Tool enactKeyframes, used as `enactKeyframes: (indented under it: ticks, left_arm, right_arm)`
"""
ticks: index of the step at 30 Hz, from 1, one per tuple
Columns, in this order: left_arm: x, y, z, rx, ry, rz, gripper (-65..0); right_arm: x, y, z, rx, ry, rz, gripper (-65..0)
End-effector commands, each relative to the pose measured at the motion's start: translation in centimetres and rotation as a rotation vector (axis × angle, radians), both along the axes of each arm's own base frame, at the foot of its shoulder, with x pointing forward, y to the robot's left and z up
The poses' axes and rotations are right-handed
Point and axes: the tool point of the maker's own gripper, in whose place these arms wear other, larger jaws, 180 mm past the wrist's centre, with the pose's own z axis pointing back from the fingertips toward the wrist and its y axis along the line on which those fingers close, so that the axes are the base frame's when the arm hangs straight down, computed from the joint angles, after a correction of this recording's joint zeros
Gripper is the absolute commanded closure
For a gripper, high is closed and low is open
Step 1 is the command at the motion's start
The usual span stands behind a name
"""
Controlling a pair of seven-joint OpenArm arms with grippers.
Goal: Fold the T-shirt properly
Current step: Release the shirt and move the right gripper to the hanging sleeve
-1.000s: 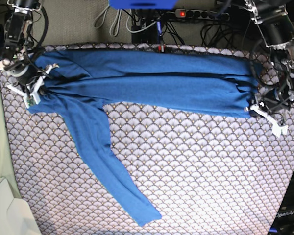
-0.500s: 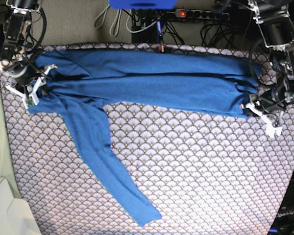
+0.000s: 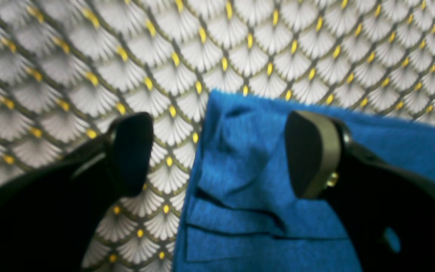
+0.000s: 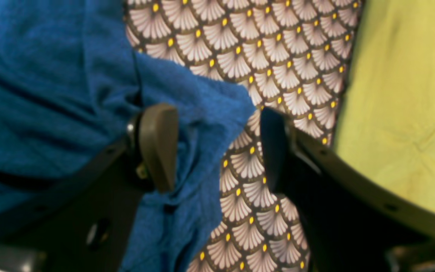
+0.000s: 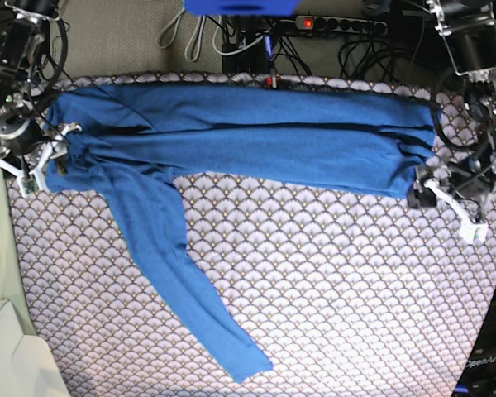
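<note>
The blue T-shirt (image 5: 256,141) lies folded lengthwise in a long band across the far part of the table. One long sleeve (image 5: 178,281) trails diagonally toward the front. My right gripper (image 5: 43,159) is at the shirt's left end. In the right wrist view it (image 4: 217,147) is open, one finger (image 4: 159,145) over the shirt (image 4: 51,75) and the other over bare cloth. My left gripper (image 5: 446,211) is at the shirt's right end. In the left wrist view it (image 3: 221,155) is open, astride the shirt's corner (image 3: 247,170).
The grey-white scallop-patterned cloth (image 5: 339,289) covers the table. A yellow-green surface (image 4: 402,105) borders its left side. A power strip and cables (image 5: 331,25) lie behind the far edge. A white object (image 5: 12,364) sits at the front left corner.
Both grippers have shifted outward toward the table's sides, the right one leftward and the left one rightward in the base view. The shirt lies where it was.
</note>
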Motion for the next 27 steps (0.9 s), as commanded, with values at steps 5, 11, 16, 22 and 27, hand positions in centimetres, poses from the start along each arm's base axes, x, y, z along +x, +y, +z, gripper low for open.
enactKeyframes:
  ticks: [5,11,16,22,27]
  left_arm:
    - [0.4,2.4,1.4,0.008,-0.046,0.059,-53.2]
    - [-0.8,4.4,0.2,-0.013,-0.017,0.131,-53.2]
    - [-2.4,7.7,1.0,0.006,-0.033,0.22,-53.2]
    - [-3.3,9.9,1.1,0.094,-0.003,0.248,-53.2]
    - [-4.4,10.2,0.4,0.118,0.031,0.25,-53.2]
  right_arm:
    - [3.2,0.9,2.7,0.01,-0.102,0.027,-35.8]
    - [7.8,3.8,3.3,0.006,-0.051,0.084,-35.8]
    - [13.1,7.2,3.7,0.052,-0.01,0.135,-35.6]
    - [17.9,9.7,2.7,0.188,0.046,0.138,-35.6]
    - [21.4,11.5,2.5,0.316,0.042,0.153,-35.6]
